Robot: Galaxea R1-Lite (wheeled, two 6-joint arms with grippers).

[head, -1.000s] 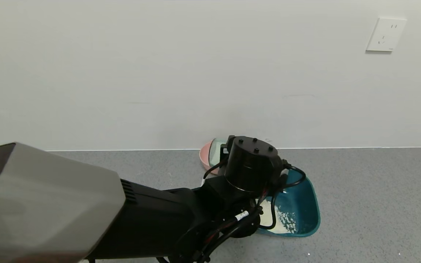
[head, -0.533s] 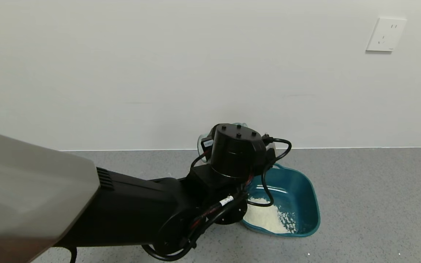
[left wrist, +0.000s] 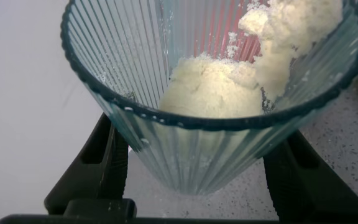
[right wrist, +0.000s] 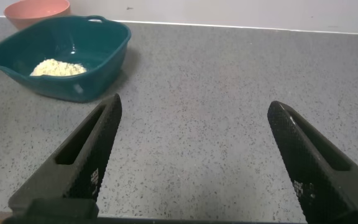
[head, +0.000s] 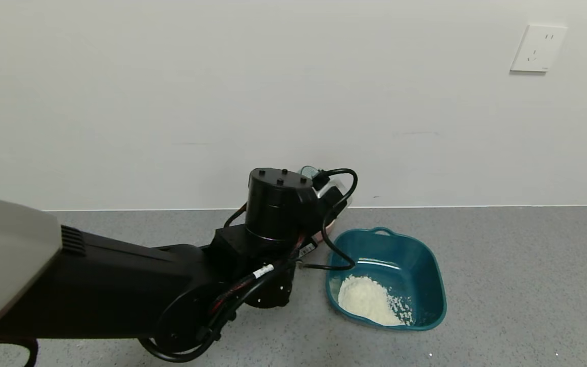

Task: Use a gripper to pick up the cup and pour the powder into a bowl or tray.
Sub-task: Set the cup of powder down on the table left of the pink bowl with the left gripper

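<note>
My left gripper (left wrist: 197,134) is shut on the cup (left wrist: 191,143), a clear blue-green ribbed tumbler, with one black finger (left wrist: 98,162) on each side. White clumpy powder (left wrist: 213,90) still sits inside the cup. In the head view the left arm reaches to the table's back, and the cup's rim (head: 308,172) shows just behind the wrist, left of the teal basin (head: 428,270). The basin holds a pile of powder (head: 367,300). My right gripper (right wrist: 196,107) is open and empty above bare table. The basin (right wrist: 98,43) with its powder (right wrist: 58,67) lies farther off in that view.
A pink bowl (right wrist: 36,9) stands behind the basin against the wall; in the head view my left wrist mostly hides it. The grey speckled table (head: 517,285) runs up to a white wall with a socket (head: 538,48).
My left arm has swung left and back, turning the cup. The powder pile in the basin is now uncovered.
</note>
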